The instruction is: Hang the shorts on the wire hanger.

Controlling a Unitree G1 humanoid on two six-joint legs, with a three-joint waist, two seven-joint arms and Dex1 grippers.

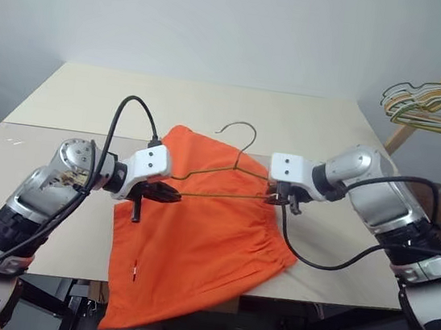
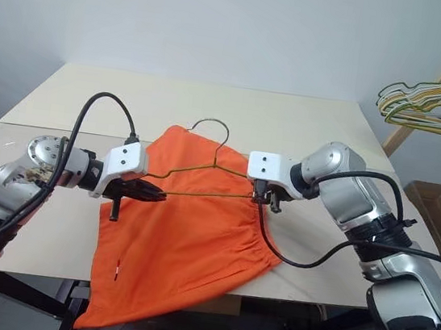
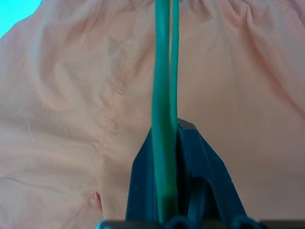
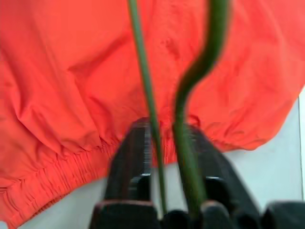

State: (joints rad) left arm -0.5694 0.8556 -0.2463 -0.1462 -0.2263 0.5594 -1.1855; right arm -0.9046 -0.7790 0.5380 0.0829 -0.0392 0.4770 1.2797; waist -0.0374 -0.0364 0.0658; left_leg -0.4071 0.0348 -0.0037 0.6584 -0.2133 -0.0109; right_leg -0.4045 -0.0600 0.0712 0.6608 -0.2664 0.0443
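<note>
Shorts [image 1: 194,243], bright orange fabric with a gathered waistband, sprawl over the beige table [image 1: 212,107] in the middle of the frame, lower end drooping off the near edge. Both arms reach in from the lower corners, wrists angled down toward each other. Thin olive wire hanger [image 1: 226,184] hangs just above the fabric, hook toward the top. Left gripper [image 1: 169,195] is pinched on its left corner, right gripper [image 1: 281,197] clamped on the right corner.

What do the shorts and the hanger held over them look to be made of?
Shorts: thin woven fabric, matte orange; it creases softly and gathers at the elastic waistband. Hanger: thin metal wire, apparently bare or thinly coated; it keeps a rigid triangle and curved hook.
</note>
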